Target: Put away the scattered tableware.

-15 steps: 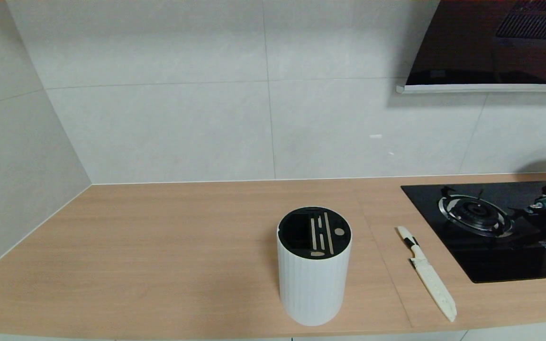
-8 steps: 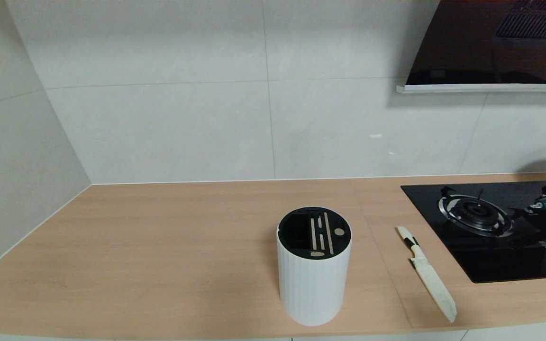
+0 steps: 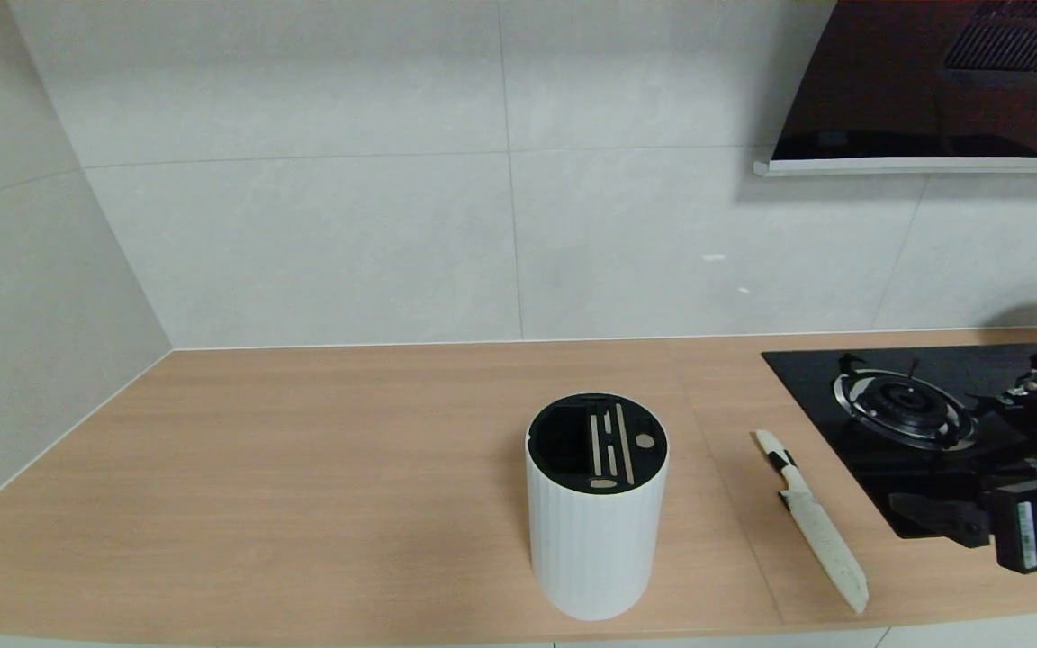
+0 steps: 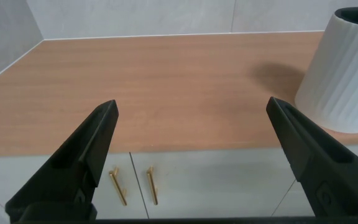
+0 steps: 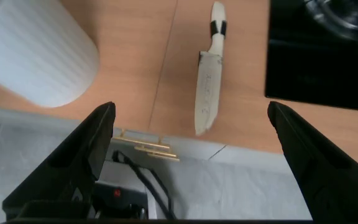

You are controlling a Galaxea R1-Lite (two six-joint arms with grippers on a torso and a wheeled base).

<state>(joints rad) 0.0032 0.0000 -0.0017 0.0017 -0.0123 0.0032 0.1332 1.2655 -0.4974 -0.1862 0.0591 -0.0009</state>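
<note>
- The left gripper (image 4: 191, 104) hangs nearest of all, low in front of the bench (image 3: 302, 450) edge. Its jaws stand wide apart and hold nothing, and the knife is well off to its right, past the holder.
- The right gripper (image 5: 189, 111) hovers over the bench's front right corner, by the near corner of the gas hob (image 3: 879, 459). Its jaws are also spread wide and empty.
- The knife (image 3: 811, 526) lies flat on the bench just to the left of that gripper, so the right arm is clearly the nearer one. In the right wrist view it sits in the gap between the spread fingers (image 5: 98, 143).
- Its long axis runs roughly front to back. The pale blade tip points at the bench's front edge, and the handle points away towards the wall, angled a little left. To my eye a grasp would have to close across that line.
- The knife holder (image 3: 597, 504), a white ribbed cylinder with a slotted black top, stands upright to the knife's left, apart from it.
</note>
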